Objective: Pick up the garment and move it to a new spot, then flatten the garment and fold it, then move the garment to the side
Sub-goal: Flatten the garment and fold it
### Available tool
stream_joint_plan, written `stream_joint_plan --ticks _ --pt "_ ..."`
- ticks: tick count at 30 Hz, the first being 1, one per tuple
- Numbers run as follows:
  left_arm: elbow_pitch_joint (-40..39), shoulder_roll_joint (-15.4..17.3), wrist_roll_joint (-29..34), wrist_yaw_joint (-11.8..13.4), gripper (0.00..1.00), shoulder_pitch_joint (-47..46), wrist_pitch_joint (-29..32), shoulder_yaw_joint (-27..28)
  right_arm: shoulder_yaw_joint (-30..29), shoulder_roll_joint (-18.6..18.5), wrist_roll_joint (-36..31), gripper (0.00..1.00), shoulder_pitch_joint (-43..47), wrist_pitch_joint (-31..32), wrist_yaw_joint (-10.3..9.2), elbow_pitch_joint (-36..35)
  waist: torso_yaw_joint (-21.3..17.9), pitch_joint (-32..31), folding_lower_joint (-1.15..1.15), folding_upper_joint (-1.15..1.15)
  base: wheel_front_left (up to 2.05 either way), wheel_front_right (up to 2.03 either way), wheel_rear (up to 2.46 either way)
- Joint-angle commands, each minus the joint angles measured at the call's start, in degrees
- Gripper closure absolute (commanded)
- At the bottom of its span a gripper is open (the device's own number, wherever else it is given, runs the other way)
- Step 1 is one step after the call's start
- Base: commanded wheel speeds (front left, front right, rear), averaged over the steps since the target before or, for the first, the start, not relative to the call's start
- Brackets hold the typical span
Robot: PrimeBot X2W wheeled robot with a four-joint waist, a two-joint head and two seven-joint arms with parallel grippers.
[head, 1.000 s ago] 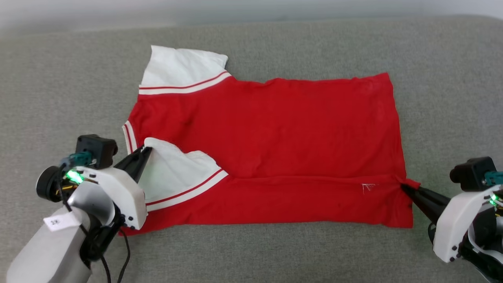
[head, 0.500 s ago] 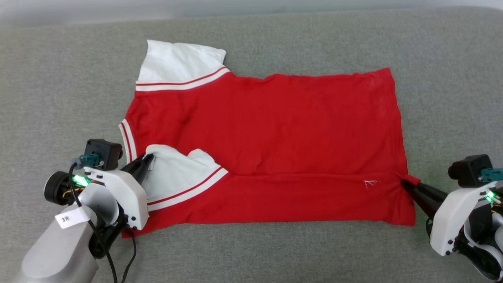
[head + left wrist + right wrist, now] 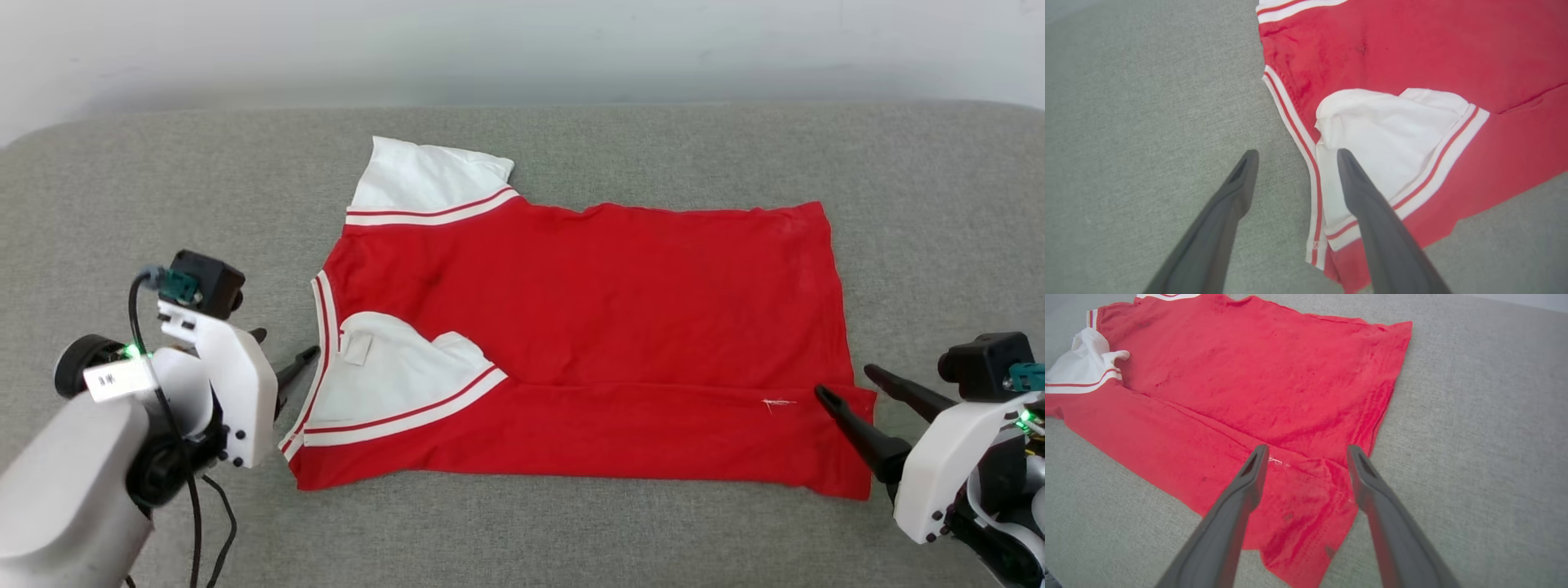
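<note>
The garment (image 3: 588, 310) lies flat on the grey cushion, red back side up, its lettering hidden. Its near long edge is folded over the body, and the near white sleeve (image 3: 392, 376) lies folded on top. The far white sleeve (image 3: 424, 175) sticks out at the back. My left gripper (image 3: 287, 343) is open just left of the striped collar (image 3: 1290, 110), with nothing between its fingers (image 3: 1297, 152). My right gripper (image 3: 843, 381) is open at the hem's near right corner (image 3: 1306, 490), fingers astride the red cloth (image 3: 1307, 448) without gripping it.
The grey fabric cushion (image 3: 571, 531) stretches well beyond the shirt on all sides. A pale wall (image 3: 522, 41) runs behind its far edge. A black cable (image 3: 196, 531) hangs from my left wrist.
Both grippers have let go of the cloth and opened, pulling back slightly. The near sleeve and the hem corner now lie flat. The head camera has shifted, so the whole picture moved.
</note>
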Motion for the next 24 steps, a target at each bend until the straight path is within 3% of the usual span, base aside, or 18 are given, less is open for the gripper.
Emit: stream_joint_plan --ticks 1,10,19,24 --pt "-1.1 0.8 -1.1 -0.2 0.00 -0.7 2.6 -0.2 -0.3 0.6 -0.2 0.00 0.9 0.1 -0.04 -0.2 0.3 -0.4 0.00 0.00 0.00 0.00 0.00" --pt "-6.9 4.3 -6.6 0.4 0.00 -1.2 19.7 -2.6 -0.4 1.7 -1.1 0.00 0.4 1.2 -0.04 -1.1 -0.3 0.1 0.00 0.00 0.00 0.00 0.00" --pt "-5.2 4.9 -7.3 0.8 0.00 1.1 24.4 -5.2 0.4 1.9 -1.0 0.00 -1.6 1.1 -0.04 -0.9 -2.3 2.6 0.00 0.00 0.00 0.00 0.00" --pt "-1.0 3.5 -7.6 0.3 0.00 2.8 24.5 -7.1 1.2 2.1 -1.1 0.00 -3.1 0.8 -0.04 -0.6 -3.3 3.8 0.00 0.00 0.00 0.00 0.00"
